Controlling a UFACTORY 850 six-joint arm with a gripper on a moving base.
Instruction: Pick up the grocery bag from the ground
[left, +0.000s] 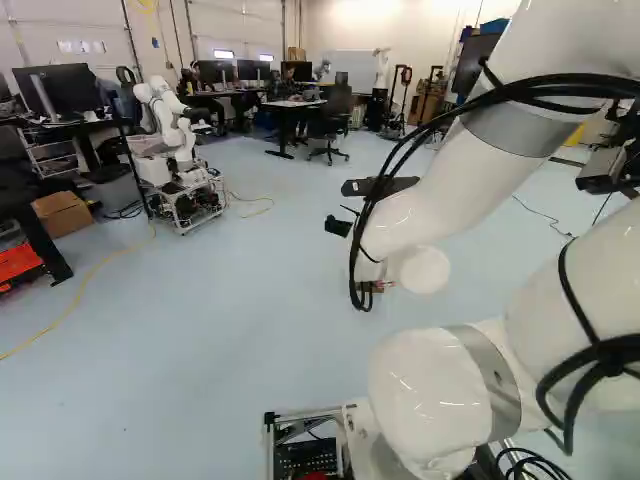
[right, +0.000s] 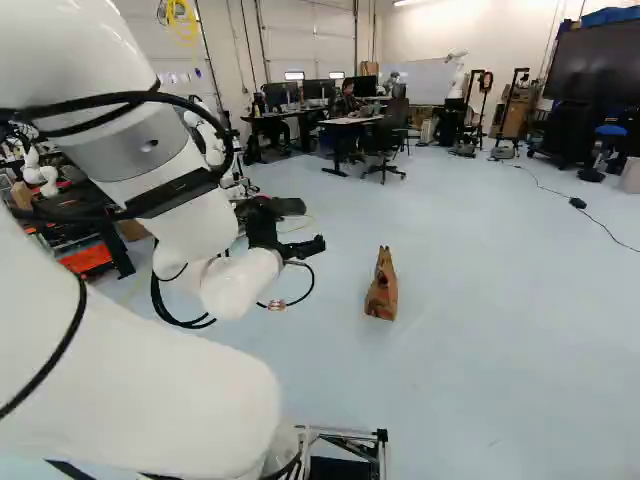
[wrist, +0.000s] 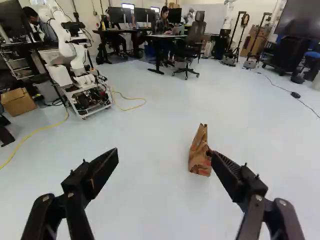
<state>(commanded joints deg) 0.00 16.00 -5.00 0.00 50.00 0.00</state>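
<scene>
In the right base view my gripper (right: 312, 226) hangs over the floor, to the left of the brown paper grocery bag (right: 382, 288). The bag stands on the floor by itself, its top narrowed to a point. The wrist view shows the gripper (wrist: 165, 154) open, its two black fingers wide apart with nothing gripped. From there the bag (wrist: 199, 159) is seen farther ahead, close beside the tip of one finger, which overlaps its edge in the picture. I cannot make out the bag in the left base view.
Another robot (left: 180, 160) on a wheeled frame stands at the left, a yellow cable (left: 80, 290) on the floor near it. A cardboard box (wrist: 18, 101) sits beyond. Farther off are desks, an office chair (wrist: 188, 50) and a black cable (right: 590, 212).
</scene>
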